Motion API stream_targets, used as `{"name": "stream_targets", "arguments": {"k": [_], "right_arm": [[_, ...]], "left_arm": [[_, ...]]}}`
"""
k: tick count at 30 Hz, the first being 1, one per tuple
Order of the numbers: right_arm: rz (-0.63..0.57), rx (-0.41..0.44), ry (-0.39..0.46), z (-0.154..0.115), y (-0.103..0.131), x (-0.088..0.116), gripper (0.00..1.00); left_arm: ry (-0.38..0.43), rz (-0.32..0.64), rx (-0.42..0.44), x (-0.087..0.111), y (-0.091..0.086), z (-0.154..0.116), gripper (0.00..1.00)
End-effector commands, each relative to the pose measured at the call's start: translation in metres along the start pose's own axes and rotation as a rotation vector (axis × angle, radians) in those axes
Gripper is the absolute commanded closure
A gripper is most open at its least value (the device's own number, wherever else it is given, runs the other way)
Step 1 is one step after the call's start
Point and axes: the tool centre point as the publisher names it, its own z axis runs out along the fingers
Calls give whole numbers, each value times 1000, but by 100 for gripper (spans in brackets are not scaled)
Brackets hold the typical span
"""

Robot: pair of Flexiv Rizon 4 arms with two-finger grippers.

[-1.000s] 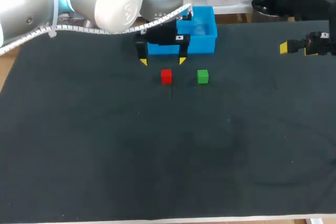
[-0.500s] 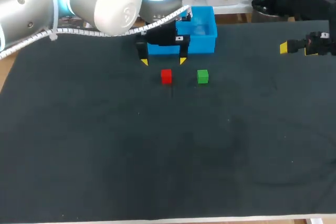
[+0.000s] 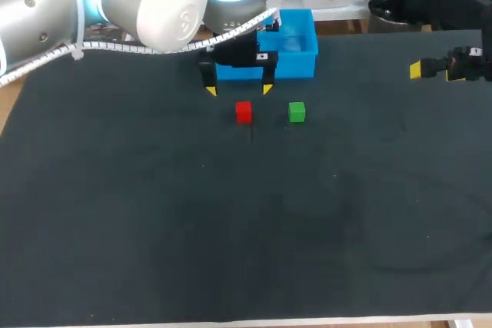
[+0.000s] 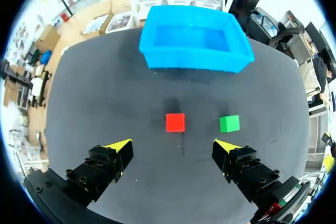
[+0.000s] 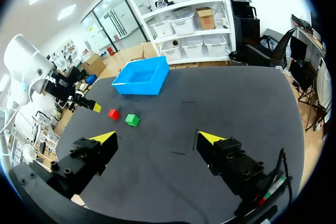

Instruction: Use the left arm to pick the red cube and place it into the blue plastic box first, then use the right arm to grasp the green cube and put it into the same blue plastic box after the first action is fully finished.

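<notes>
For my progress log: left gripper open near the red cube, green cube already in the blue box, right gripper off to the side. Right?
No. The green cube is not in the blue box; the left wrist view shows it on the table beside the red cube. The rest stands.

The red cube (image 3: pixel 244 111) and green cube (image 3: pixel 297 111) lie side by side, apart, near the open-topped blue plastic box (image 3: pixel 300 65).

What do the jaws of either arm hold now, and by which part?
Nothing is held. Both pairs of jaws stand open; the red cube and green cube lie free on the table.
</notes>
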Motion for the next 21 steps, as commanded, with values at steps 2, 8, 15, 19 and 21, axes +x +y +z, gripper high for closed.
{"name": "stream_targets", "arguments": {"k": [2, 8, 15, 19, 21], "right_arm": [[0, 0, 0, 0, 0, 0, 0], [0, 0, 0, 0, 0, 0, 0], [0, 0, 0, 0, 0, 0, 0], [0, 0, 0, 0, 0, 0, 0], [0, 0, 0, 0, 0, 0, 0]], "left_arm": [[10, -5, 9, 0, 2, 1, 0], [27, -38, 60, 3, 0, 7, 0], [54, -36, 72, 5, -5, 22, 0], [68, -29, 72, 3, -7, 31, 0], [74, -23, 69, 2, -9, 38, 0]]}}
